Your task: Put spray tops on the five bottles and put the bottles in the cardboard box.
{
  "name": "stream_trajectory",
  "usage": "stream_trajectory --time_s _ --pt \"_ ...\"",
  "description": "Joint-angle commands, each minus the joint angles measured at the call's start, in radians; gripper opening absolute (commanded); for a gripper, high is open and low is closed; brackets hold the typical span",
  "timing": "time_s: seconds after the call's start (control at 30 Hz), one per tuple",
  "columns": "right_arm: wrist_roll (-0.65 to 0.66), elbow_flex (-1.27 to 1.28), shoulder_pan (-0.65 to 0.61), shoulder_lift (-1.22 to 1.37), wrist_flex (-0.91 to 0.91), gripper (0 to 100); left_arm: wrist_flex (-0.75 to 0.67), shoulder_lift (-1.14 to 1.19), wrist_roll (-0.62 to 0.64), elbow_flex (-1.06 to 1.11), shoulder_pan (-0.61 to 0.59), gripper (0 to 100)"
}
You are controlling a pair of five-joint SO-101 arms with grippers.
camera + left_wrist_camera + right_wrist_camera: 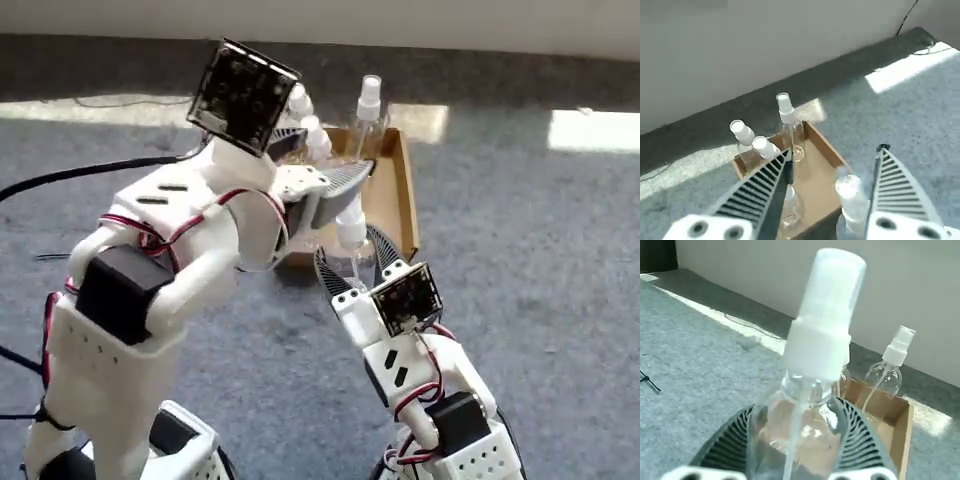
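Observation:
My right gripper (356,258) (795,416) is shut on a clear bottle (358,262) (800,435) and holds it upright just in front of the cardboard box (405,190) (901,416). A white spray top (350,228) (824,335) sits on the bottle's neck. Just above that top, my left gripper (335,198) (835,150) is open, and the capped bottle (852,199) shows between its fingers (760,192). Several bottles with spray tops (785,107) (370,98) stand in the cardboard box (827,146).
Grey carpet (520,260) lies all around the box, with open floor to the right. Black cables (90,170) run along the floor at the left. A wall (765,40) stands behind the box.

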Motion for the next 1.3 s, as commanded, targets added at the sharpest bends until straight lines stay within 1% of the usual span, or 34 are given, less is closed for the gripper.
stream_trajectory --time_s 0.0,0.07,0.13,0.27,0.37,0.53,0.7,0.8,0.87,1.03,1.13,1.27 --pt "0.014 -0.016 0.008 -0.012 0.002 0.4 -0.055 -0.001 -0.020 0.062 -0.042 25" --pt "0.014 -0.016 0.008 -0.012 0.001 0.4 -0.055 -0.002 -0.072 0.117 -0.018 25" --pt "0.014 -0.016 0.008 -0.012 0.001 0.4 -0.055 -0.002 -0.097 0.165 -0.001 24" --pt "0.015 -0.016 0.008 -0.012 0.001 0.4 -0.055 -0.004 -0.098 0.228 0.007 24" --pt "0.015 -0.016 0.008 -0.012 -0.001 0.4 -0.054 -0.008 -0.098 0.226 0.035 24" --pt "0.015 -0.016 0.010 -0.012 -0.001 0.4 -0.035 -0.088 -0.097 0.234 0.122 24" --pt "0.015 -0.016 0.010 -0.012 -0.001 0.4 -0.035 -0.096 -0.098 0.234 0.131 24" --pt "0.015 -0.016 0.010 -0.012 -0.001 0.4 -0.043 -0.101 -0.098 0.220 0.111 24" --pt "0.015 -0.016 0.012 -0.012 -0.001 0.4 -0.034 -0.101 -0.098 0.156 0.104 24" --pt "0.017 -0.016 0.012 -0.012 -0.001 0.4 0.049 -0.099 -0.100 -0.036 0.067 24" --pt "0.017 -0.025 0.016 -0.010 -0.001 0.4 0.106 -0.101 -0.100 -0.116 -0.007 24" --pt "0.017 -0.117 0.102 0.033 -0.001 0.4 0.173 -0.101 -0.095 -0.165 -0.160 24"
